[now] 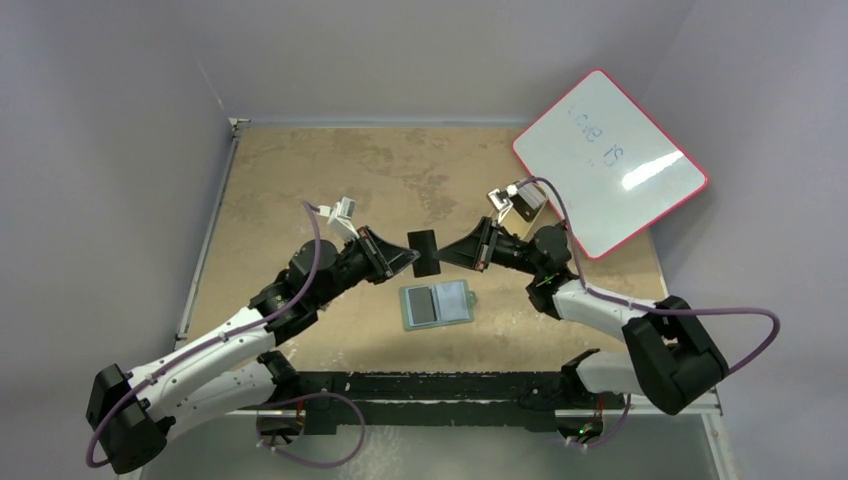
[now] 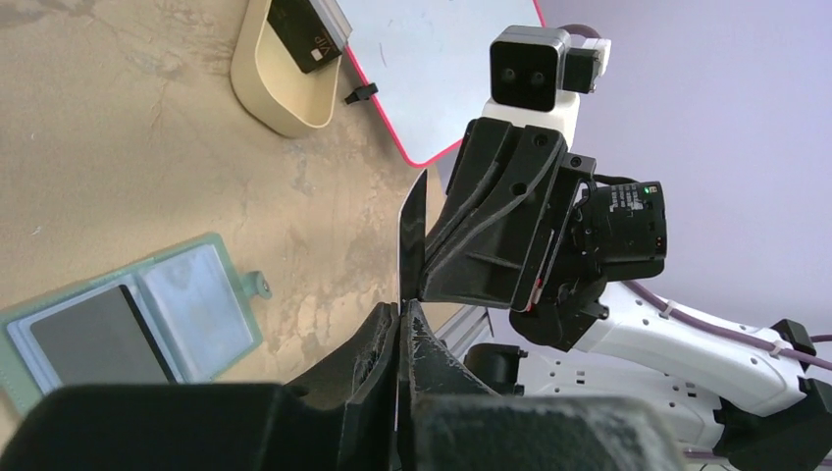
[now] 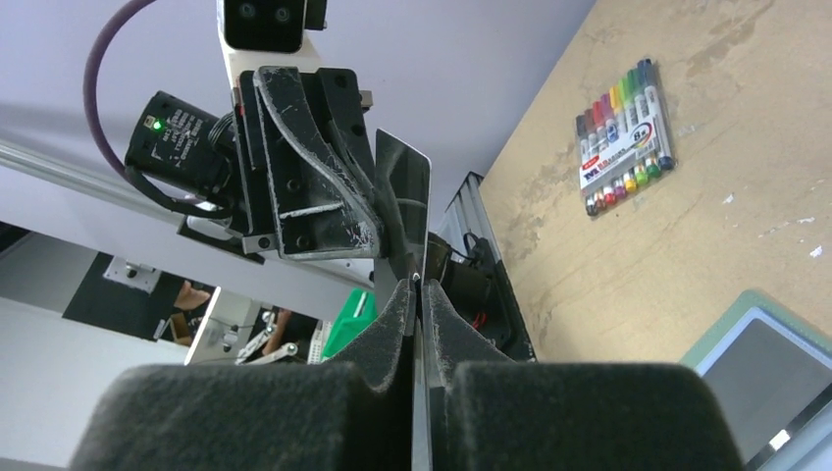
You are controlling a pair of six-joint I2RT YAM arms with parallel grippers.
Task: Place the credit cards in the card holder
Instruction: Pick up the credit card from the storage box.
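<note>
A dark credit card (image 1: 423, 252) hangs in the air between my two grippers, above the table's middle. My left gripper (image 1: 407, 259) is shut on its left edge and my right gripper (image 1: 446, 256) is shut on its right edge. The card shows edge-on in the left wrist view (image 2: 412, 231) and in the right wrist view (image 3: 407, 191). The green card holder (image 1: 436, 304) lies open on the table just below, with a dark card (image 1: 424, 305) in its left pocket. Its snap tab (image 2: 259, 285) points right. Another dark card (image 2: 307, 32) sits in the tan tray (image 2: 280, 93).
A pink-rimmed whiteboard (image 1: 610, 162) leans at the back right, next to the tan tray. A pack of coloured markers (image 3: 625, 132) lies on the table in the right wrist view. The table's metal edge (image 1: 205, 250) runs along the left.
</note>
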